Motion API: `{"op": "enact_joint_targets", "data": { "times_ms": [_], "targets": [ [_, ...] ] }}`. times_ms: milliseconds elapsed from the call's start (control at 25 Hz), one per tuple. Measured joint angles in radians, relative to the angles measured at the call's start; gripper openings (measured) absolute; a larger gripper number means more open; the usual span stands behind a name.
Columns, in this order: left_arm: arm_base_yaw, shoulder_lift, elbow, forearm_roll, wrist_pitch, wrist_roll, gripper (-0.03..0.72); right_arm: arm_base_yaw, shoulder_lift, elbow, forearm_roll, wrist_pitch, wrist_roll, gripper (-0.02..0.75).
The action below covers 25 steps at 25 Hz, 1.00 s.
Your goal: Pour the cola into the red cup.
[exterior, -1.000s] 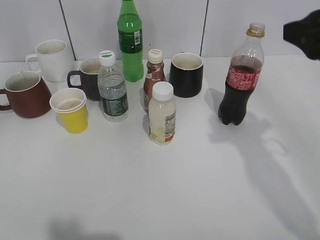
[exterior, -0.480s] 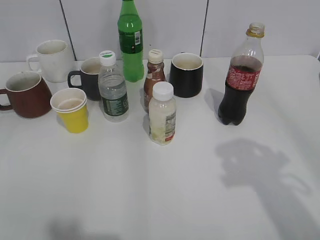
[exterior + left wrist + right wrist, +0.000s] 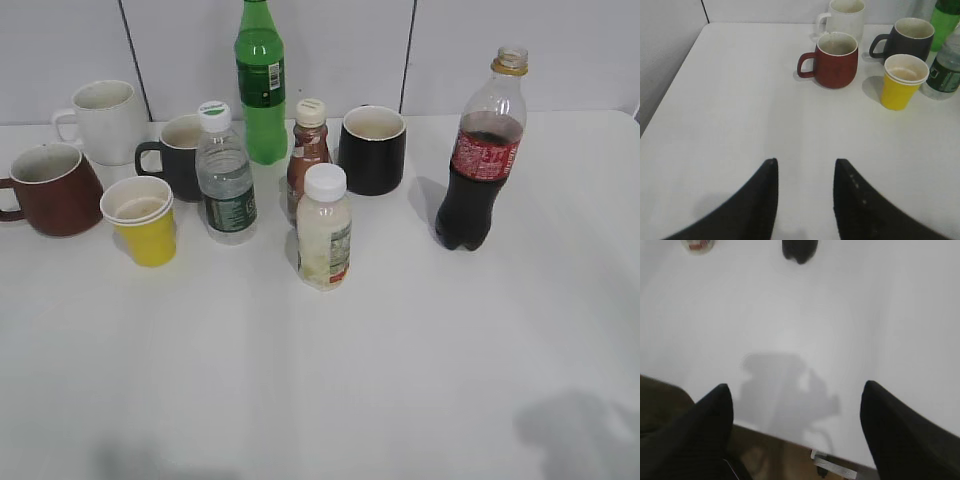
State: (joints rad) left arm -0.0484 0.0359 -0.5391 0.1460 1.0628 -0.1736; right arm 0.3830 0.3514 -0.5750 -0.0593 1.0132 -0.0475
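We see the left pincer (image 3: 804,200) high over the white tabletop (image 3: 730,100), its black fingers set narrowly apart with nothing between them. Ahead of it and slightly to its right stands the red cup (image 3: 832,60), upright, handle turned toward the pincer's left, with a yellow paper cup (image 3: 902,82) just beside it further right. Our right pincer (image 3: 795,440) is spread wide and empty above the tabletop's near edge. Far ahead of it, only the dark base of the cola (image 3: 800,250) shows. From the exterior view, the cola (image 3: 480,150) stands upright, uncapped, well apart from the red cup (image 3: 50,190).
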Motion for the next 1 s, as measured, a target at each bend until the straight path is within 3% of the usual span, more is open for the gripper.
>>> {"op": "enact_joint_targets", "data": {
  "times_ms": [320, 760, 840, 1000],
  "targets": [
    [0.000, -0.006, 0.003, -0.004, -0.007, 0.010, 0.290, 0.000, -0.256, 0.065, 0.059, 0.023, -0.010, 0.594],
    [0.000, -0.009, 0.003, -0.005, -0.007, 0.010, 0.290, -0.004, -0.293, 0.067, 0.087, 0.023, -0.010, 0.594],
    [0.004, -0.010, 0.003, -0.005, -0.007, 0.010, 0.290, -0.035, -0.294, 0.067, 0.088, 0.023, -0.010, 0.593],
    [0.016, -0.016, 0.003, -0.005, -0.007, 0.010, 0.290, -0.195, -0.327, 0.067, 0.088, 0.021, -0.010, 0.593]
  ]
}}
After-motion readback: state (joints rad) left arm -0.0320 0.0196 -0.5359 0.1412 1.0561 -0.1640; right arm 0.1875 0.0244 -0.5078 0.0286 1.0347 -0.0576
